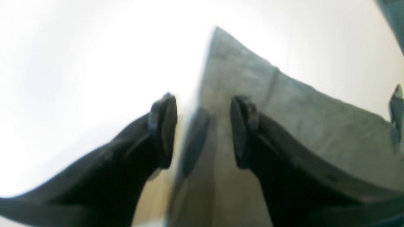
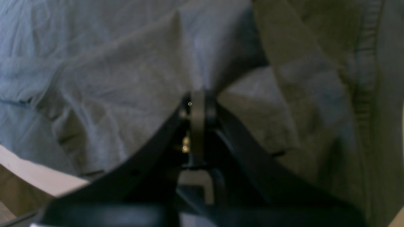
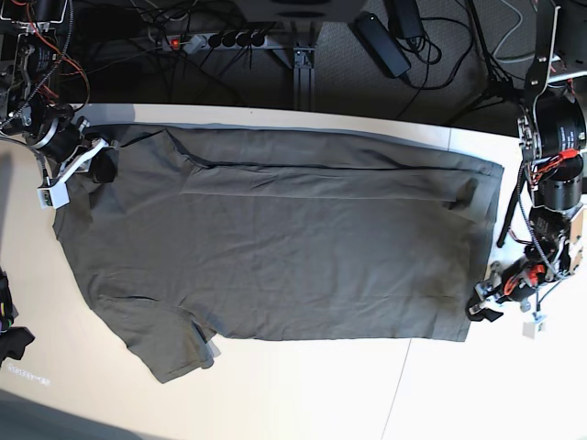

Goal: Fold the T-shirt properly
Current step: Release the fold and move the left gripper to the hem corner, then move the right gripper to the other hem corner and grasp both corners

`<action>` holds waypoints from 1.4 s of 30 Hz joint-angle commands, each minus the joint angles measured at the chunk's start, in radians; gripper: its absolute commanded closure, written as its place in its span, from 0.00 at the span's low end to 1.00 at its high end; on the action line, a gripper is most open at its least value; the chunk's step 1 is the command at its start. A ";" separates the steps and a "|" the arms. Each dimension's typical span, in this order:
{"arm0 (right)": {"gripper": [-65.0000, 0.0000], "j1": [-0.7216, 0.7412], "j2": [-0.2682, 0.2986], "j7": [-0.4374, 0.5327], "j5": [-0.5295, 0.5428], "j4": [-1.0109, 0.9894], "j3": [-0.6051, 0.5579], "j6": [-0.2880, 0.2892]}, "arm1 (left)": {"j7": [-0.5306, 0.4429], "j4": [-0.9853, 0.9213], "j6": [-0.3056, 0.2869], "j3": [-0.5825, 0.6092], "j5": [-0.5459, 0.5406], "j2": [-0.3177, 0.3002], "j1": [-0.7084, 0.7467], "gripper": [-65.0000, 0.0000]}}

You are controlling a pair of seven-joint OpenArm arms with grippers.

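The dark grey-olive T-shirt point(image 3: 293, 247) lies spread flat on the white table point(image 3: 303, 394), neck end to the left and hem to the right. Its far long edge is folded inward as a strip point(image 3: 321, 181). One short sleeve point(image 3: 174, 353) sticks out at the near left. My right gripper point(image 3: 99, 165) is at the shirt's far left corner; in the right wrist view it point(image 2: 199, 104) is shut on a pinched ridge of the shirt point(image 2: 110, 78). My left gripper point(image 3: 483, 310) is at the near hem corner; in the left wrist view it point(image 1: 202, 132) is open, straddling the shirt's edge point(image 1: 315, 119).
A power strip point(image 3: 206, 40) and cables lie on the dark floor beyond the table's far edge. A dark object point(image 3: 9, 339) sits at the table's left edge. Bare white table point(image 3: 514, 385) runs along the near side and right of the hem.
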 commanded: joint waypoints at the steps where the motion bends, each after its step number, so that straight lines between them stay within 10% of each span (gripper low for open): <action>1: 1.00 -0.004 0.016 -0.033 -0.018 0.003 0.004 0.042 | 0.018 0.001 -0.010 0.002 0.025 0.008 -0.021 0.51; 8: 1.00 -0.004 0.016 -0.033 -0.011 0.003 0.004 0.042 | -0.037 -0.003 0.017 0.002 0.122 0.064 -0.021 0.54; 12: 1.00 -0.003 0.016 -0.033 0.003 0.004 0.007 0.042 | -0.061 -0.003 0.019 0.002 0.143 0.061 -0.021 0.99; 20: 1.00 0.007 0.019 -0.072 0.084 0.152 0.156 0.041 | -0.057 -0.003 0.019 0.013 0.142 0.063 -0.018 1.00; 27: 1.00 0.147 0.138 -0.081 0.100 0.136 0.191 0.041 | -0.072 -0.003 0.019 0.174 0.142 0.069 -0.018 1.00; 37: 1.00 0.692 0.191 0.100 -0.004 -0.534 0.098 0.042 | -0.071 -0.002 0.019 0.237 0.143 0.068 -0.018 1.00; 42: 0.50 0.890 0.188 0.253 -0.095 -0.898 0.023 0.042 | -0.055 -0.002 0.019 0.237 0.143 0.068 -0.018 1.00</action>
